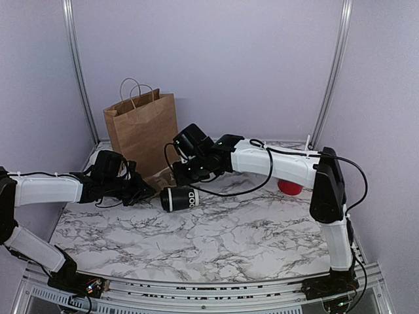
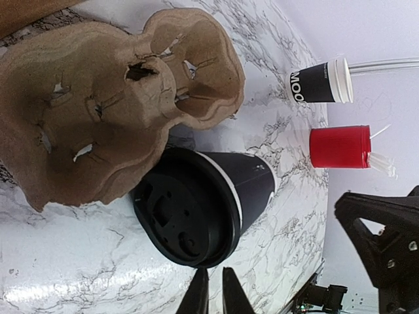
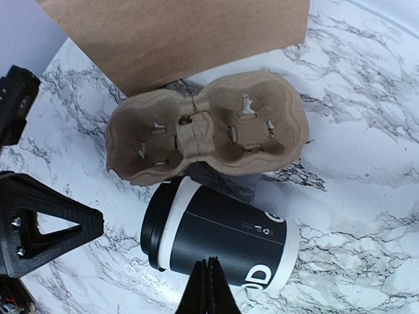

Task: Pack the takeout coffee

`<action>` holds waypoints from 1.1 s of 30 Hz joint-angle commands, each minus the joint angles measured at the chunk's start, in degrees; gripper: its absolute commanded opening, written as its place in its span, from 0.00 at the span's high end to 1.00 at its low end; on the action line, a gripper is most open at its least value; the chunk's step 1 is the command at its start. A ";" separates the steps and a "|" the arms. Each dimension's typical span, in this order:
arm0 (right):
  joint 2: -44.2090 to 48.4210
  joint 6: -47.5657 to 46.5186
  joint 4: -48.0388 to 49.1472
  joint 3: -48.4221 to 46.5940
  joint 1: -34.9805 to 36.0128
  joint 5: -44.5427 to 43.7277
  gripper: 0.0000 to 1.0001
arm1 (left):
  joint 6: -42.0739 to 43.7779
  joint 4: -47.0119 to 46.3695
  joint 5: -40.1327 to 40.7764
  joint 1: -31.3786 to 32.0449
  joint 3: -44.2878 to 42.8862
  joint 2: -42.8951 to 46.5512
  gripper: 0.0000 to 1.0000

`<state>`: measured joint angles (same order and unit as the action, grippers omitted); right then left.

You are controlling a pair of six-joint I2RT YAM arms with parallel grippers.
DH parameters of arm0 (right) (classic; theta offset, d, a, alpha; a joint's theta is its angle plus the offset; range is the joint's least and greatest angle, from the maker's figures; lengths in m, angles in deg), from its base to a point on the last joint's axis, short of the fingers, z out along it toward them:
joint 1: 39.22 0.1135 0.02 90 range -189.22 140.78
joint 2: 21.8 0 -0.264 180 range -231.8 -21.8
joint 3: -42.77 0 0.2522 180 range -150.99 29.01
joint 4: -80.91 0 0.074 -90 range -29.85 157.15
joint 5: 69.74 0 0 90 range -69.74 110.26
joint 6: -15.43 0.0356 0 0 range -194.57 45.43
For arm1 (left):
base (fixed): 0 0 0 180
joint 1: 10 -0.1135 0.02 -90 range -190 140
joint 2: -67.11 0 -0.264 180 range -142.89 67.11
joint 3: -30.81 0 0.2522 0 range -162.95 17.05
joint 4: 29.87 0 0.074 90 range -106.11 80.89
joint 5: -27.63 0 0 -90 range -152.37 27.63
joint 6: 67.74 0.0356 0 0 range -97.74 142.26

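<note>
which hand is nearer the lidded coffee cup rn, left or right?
Right, narrowly. The right hand hangs just above the lidded coffee cup, which lies on its side. The left hand sits beside its lid end, a little further off. Neither holds it; both look shut.

Pale lilac walls [image 1: 216, 65] with two metal rails [image 1: 77, 72] enclose a white marble-patterned table [image 1: 216, 235], evenly lit.
</note>
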<state>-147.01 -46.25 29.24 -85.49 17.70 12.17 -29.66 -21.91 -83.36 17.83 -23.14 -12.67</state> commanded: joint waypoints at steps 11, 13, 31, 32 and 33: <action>3.80 2.55 7.18 8.20 -1.88 3.07 0.54 | 1.38 -2.98 -2.17 -0.24 0.90 -0.82 0.86; 3.94 2.66 7.63 9.57 -2.34 3.28 0.44 | 1.50 -3.34 -2.33 -0.02 0.85 -0.94 0.79; 12.07 7.98 23.44 32.38 -8.34 7.46 0.39 | 1.65 -3.49 0.27 2.71 -3.80 -8.39 0.70; 12.16 8.13 24.36 33.05 -9.83 7.89 0.40 | 1.57 -3.33 0.40 2.74 -3.97 -8.58 0.70; 12.18 8.15 25.16 33.59 -10.32 8.18 0.40 | 1.52 -3.23 0.63 2.84 -4.07 -8.62 0.70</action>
<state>-136.49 -40.00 48.10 -53.58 9.46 18.22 -28.52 -24.64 -84.17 20.41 -25.41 -20.11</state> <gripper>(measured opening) 0.607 0.297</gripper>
